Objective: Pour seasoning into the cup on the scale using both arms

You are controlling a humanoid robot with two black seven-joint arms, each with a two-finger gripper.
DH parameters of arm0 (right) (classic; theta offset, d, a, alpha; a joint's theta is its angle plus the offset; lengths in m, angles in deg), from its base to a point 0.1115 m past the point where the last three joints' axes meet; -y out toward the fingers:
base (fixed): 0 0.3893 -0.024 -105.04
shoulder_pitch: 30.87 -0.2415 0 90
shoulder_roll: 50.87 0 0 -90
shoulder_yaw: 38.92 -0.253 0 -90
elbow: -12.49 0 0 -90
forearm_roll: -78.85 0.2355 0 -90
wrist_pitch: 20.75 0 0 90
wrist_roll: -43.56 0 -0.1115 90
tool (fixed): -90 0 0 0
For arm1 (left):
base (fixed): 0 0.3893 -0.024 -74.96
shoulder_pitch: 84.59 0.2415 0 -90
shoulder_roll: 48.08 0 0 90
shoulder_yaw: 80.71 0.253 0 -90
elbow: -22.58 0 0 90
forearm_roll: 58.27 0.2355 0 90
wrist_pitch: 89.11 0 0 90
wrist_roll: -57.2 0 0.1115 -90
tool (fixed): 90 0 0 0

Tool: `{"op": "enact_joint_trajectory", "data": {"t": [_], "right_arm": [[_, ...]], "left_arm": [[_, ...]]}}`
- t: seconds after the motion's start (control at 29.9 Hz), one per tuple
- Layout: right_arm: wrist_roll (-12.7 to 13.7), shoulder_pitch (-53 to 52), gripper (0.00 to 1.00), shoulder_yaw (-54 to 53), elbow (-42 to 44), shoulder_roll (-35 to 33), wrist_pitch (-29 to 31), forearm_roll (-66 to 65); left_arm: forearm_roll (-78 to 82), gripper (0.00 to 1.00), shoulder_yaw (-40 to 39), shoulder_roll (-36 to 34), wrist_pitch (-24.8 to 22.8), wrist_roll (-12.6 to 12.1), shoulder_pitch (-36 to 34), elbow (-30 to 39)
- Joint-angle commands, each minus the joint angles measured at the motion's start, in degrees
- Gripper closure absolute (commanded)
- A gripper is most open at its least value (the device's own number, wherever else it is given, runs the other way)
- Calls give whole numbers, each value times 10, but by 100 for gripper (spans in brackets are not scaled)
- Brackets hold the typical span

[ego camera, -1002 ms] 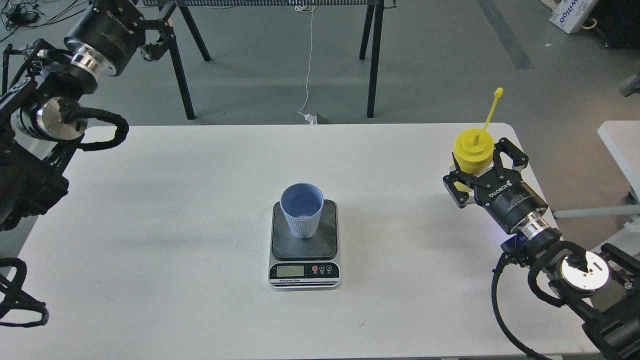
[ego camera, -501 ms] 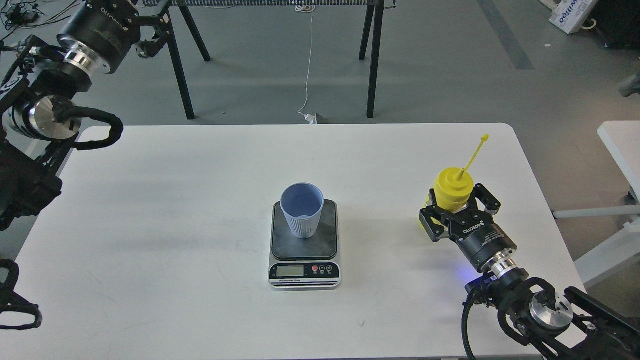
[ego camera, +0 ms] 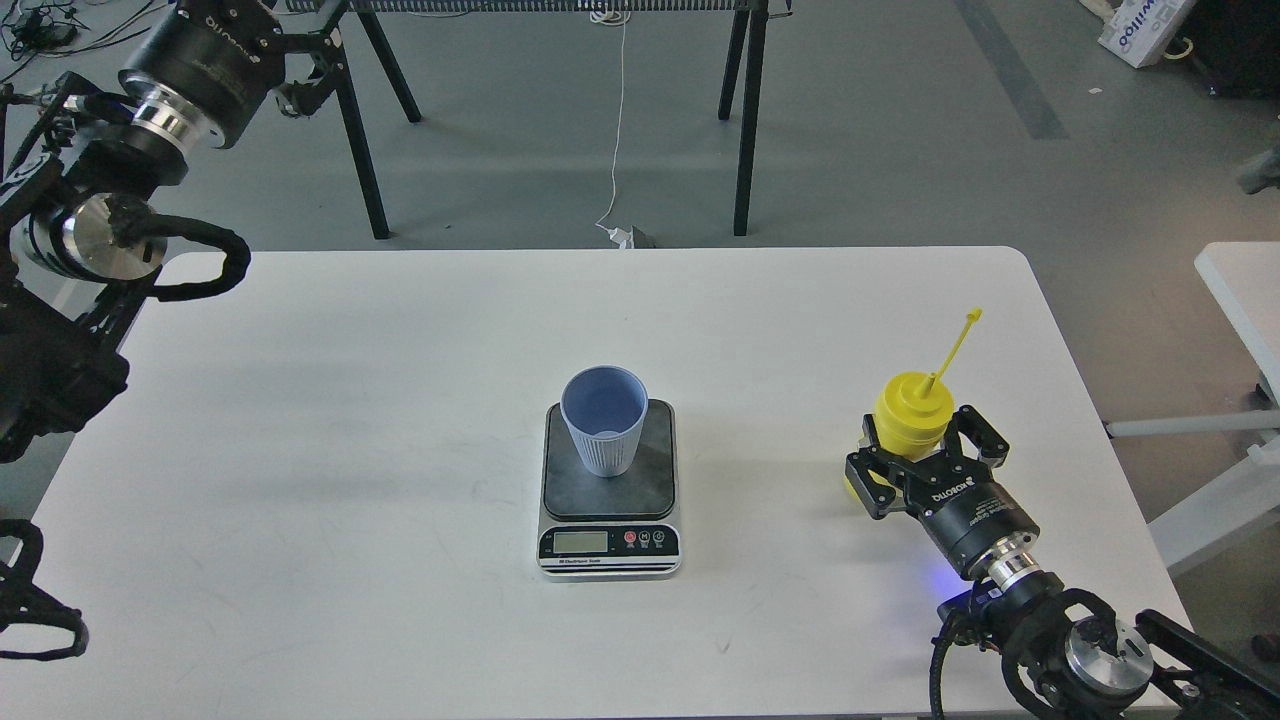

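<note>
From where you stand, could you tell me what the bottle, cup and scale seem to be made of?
Bottle: probably soft plastic, uniformly yellow and matte. Cup: pale blue and dull, with fine ribs; plastic or paper, hard to tell. Scale: dark glossy platform, perhaps glass, with a silver strip, metal or plastic.

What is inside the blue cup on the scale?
The cup stands on the scale. Only its plain blue inner wall and bottom show, with no visible contents. A thin layer there could not be told.

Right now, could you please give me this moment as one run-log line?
right gripper: shut on seasoning bottle, upright, low over table | left gripper: partly in view | cup: upright on scale | pour: not underway
</note>
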Motion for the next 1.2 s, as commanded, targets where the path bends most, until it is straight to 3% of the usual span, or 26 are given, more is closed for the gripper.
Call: {"op": "enact_joint_trajectory", "data": {"t": [0.0,0.2,0.37,0.53,0.87,1.0,1.17], "right_arm": [[-1,2,30,0,0,0,0,0],[-1,14,11,0,-4,-6,0,-1],[-4,49,4,-4,-40,-30,0,-2],[-5,107,3,-14,-86,-82,0,-3],[-6,169,3,-46,-98,-168,0,-3],[-6,144,1,-93,-100,-200,0,-8],[-6,30,1,-102,-52,-205,0,-35]], "left_arm": [[0,0,0,0,0,-1,-1,0],[0,0,-1,0,0,0,-1,0],[0,0,-2,-2,1,0,-1,0],[0,0,-2,-3,0,0,-1,0],[0,0,-4,-2,1,0,-2,1],[0,0,-3,-3,-1,-1,-2,0],[0,0,-3,1,1,-1,-2,0]]}}
